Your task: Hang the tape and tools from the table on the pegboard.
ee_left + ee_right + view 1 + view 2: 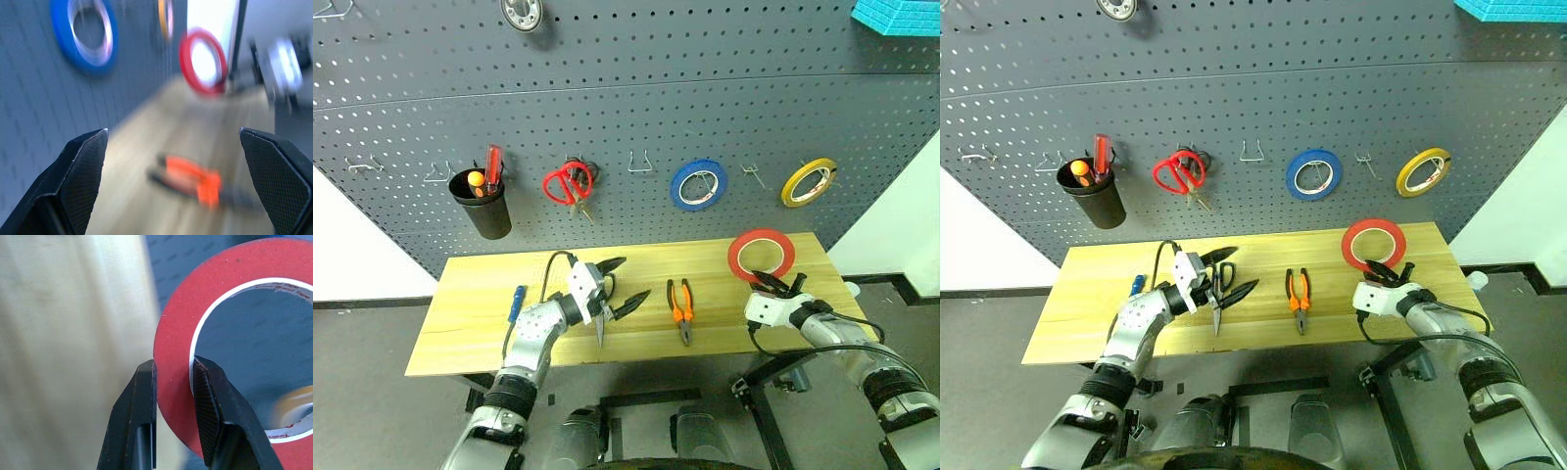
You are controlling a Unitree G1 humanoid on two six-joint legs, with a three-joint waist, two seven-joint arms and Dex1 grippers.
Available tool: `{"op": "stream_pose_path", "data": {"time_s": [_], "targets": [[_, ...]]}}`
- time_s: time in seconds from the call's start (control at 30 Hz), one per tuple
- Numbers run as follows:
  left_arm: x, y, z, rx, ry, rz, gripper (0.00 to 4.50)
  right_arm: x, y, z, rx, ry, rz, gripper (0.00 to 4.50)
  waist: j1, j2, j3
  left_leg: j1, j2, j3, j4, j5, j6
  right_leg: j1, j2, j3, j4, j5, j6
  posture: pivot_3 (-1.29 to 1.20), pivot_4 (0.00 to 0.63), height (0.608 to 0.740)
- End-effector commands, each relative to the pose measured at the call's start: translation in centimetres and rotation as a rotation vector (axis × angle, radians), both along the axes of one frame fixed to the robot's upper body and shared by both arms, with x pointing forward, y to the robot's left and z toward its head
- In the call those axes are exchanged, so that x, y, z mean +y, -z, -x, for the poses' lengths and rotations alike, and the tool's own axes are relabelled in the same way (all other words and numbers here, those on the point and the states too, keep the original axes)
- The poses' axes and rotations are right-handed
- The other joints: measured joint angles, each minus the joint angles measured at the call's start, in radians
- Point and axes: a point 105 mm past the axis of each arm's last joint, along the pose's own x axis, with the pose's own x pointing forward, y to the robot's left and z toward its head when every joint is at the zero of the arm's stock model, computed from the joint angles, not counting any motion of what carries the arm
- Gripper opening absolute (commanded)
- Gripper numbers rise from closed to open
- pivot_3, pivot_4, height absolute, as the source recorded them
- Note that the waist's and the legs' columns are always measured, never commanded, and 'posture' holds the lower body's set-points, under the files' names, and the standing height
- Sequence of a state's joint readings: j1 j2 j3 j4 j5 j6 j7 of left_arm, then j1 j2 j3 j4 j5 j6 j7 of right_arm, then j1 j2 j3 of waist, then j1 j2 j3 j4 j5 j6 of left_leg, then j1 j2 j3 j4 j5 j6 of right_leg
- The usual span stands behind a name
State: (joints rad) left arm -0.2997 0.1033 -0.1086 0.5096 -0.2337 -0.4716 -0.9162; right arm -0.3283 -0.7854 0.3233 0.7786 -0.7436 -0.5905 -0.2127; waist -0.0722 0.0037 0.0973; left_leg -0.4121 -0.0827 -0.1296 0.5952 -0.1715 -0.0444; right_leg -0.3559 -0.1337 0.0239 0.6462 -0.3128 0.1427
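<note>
My right gripper (pixel 173 369) is shut on the wall of the red tape (pixel 761 255), one finger inside the ring and one outside, and holds it upright above the right end of the table (pixel 470 333). My left gripper (pixel 625 284) hangs open over the black-handled scissors (pixel 600 331), which lie on the wood and are partly hidden by it. The blue-handled screwdriver (pixel 516 302) lies to the left of that arm. The orange-and-black pliers (pixel 680 309) rest mid-table. The dark grey pegboard (pixel 636 108) rises behind the table.
On the pegboard hang a black cup (pixel 484 206) with red and orange screwdrivers, red-handled scissors (pixel 568 183), a blue roll (pixel 698 184) and a yellow roll (pixel 808 182). Bare hooks (pixel 641 162) sit between the red scissors and the blue roll, and between the two rolls.
</note>
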Motion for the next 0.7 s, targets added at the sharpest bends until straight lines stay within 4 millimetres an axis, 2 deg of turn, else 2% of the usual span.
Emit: {"op": "stream_pose_path", "data": {"time_s": [0.03,0.13,0.27,0.37,0.53,0.57,0.7], "targets": [[0.5,-2.1,-1.1,-0.1,-0.035,0.058,4.5,0.6,-4.4,-1.8,-0.193,-0.07,0.049,0.68,0.0,0.0,0.0,0.0,0.0,0.0,0.001,0.0,0.0,0.0,0.0,0.0,0.0,0.0,0.0,-0.16,0.037,0.725],[0.0,-2.6,-1.5,-0.114,-0.025,0.067,4.5,0.6,-6.4,-3.3,-0.239,-0.083,0.083,0.68,-0.002,0.0,0.0,0.0,0.0,0.0,0.001,0.001,0.001,0.001,0.001,0.0,0.001,0.001,0.0,-0.16,0.032,0.725],[0.0,-2.5,-1.5,-0.112,-0.017,0.076,4.5,0.5,-7.5,-4.8,-0.218,-0.067,0.067,0.68,-0.001,-0.001,-0.001,0.0,0.0,0.0,0.0,0.001,0.002,0.001,0.001,0.0,0.0,0.001,0.001,-0.15,0.029,0.725],[0.2,-2.1,-1.2,-0.102,-0.02,0.077,4.5,0.5,-7.7,-5.8,-0.162,-0.053,0.047,0.68,-0.002,-0.001,-0.001,0.0,0.0,-0.001,-0.002,0.001,0.003,0.001,0.001,0.0,0.0,0.002,0.005,-0.15,0.029,0.725],[0.7,-1.9,-1.0,-0.096,-0.041,0.079,4.5,0.4,-6.7,-6.3,-0.021,-0.028,-0.018,0.68,-0.008,-0.001,-0.001,0.001,-0.001,-0.001,-0.002,0.001,0.003,0.001,0.001,0.0,0.0,0.002,0.005,-0.12,0.033,0.725],[0.9,-1.9,-1.0,-0.096,-0.048,0.079,4.5,0.5,-6.6,-6.3,0.0,-0.024,-0.046,1.4,-0.008,-0.001,-0.001,0.001,-0.001,-0.001,-0.001,0.001,0.003,0.001,0.001,0.0,0.001,0.002,0.005,-0.11,0.034,0.725],[1.3,-1.9,-0.8,-0.095,-0.064,0.079,4.5,0.5,-7.1,-6.6,-0.003,-0.02,-0.067,2.69,-0.01,-0.001,-0.001,0.001,-0.001,-0.002,0.001,0.001,0.003,0.003,0.001,0.0,0.001,0.002,0.005,-0.11,0.038,0.725]]}}
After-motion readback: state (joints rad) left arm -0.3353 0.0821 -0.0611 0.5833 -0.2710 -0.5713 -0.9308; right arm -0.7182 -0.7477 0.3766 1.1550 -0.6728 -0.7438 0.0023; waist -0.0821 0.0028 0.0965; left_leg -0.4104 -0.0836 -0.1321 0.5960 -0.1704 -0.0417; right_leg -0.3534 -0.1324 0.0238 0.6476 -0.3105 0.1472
